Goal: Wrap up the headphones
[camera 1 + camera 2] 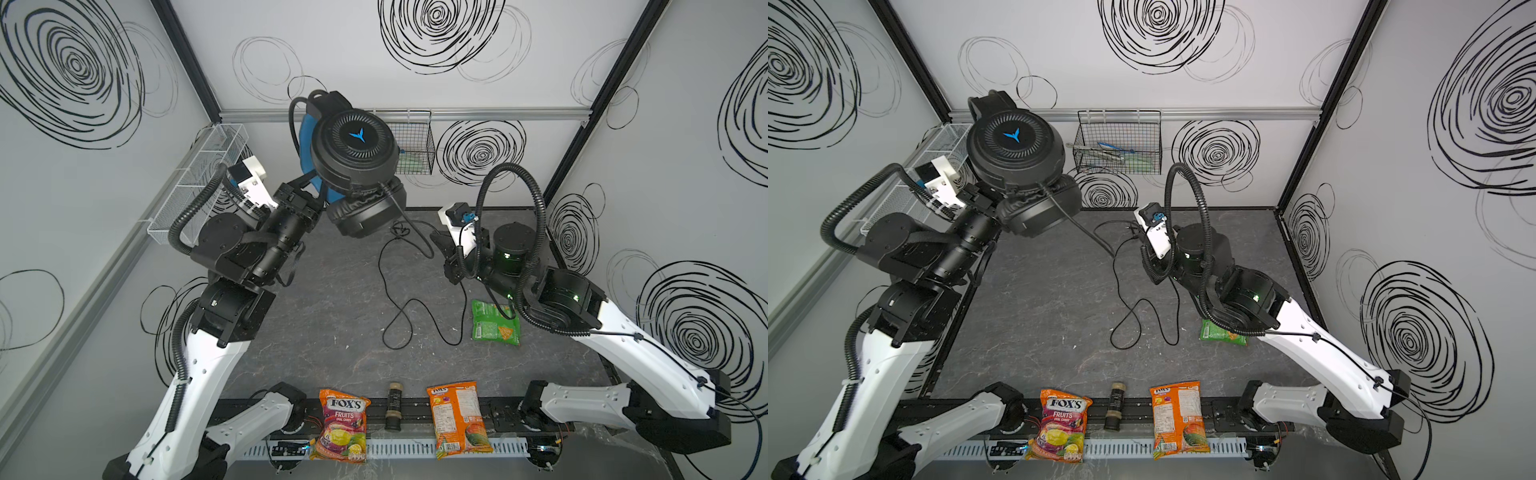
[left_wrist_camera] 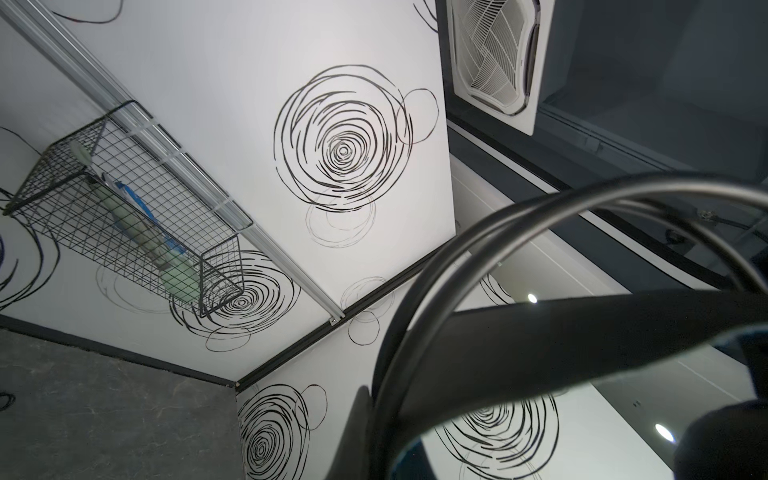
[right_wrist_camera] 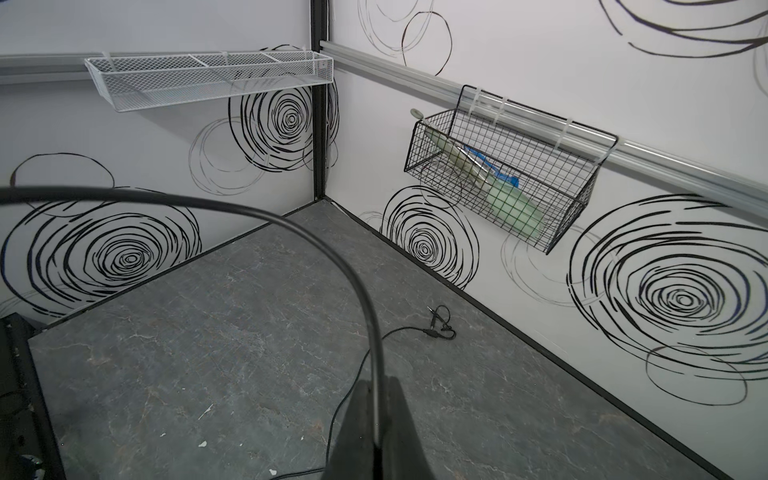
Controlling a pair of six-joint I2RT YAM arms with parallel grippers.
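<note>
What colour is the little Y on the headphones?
Bright blue, on the black headphones; clearest in a top view.

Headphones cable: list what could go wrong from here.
1. The cable lies in loose loops near the green snack bag; pulling may drag the bag or knot the loops.
2. The right fingers pinch only the thin cable; it might slip out.
3. The left fingers hold the headphones high by the headband; a tug could swing them.

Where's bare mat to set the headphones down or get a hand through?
Free: mat between the left arm and the cable loops; also the strip between those loops and the FOX'S bag row. Crowded: cable loops, green packet and right gripper side.
</note>
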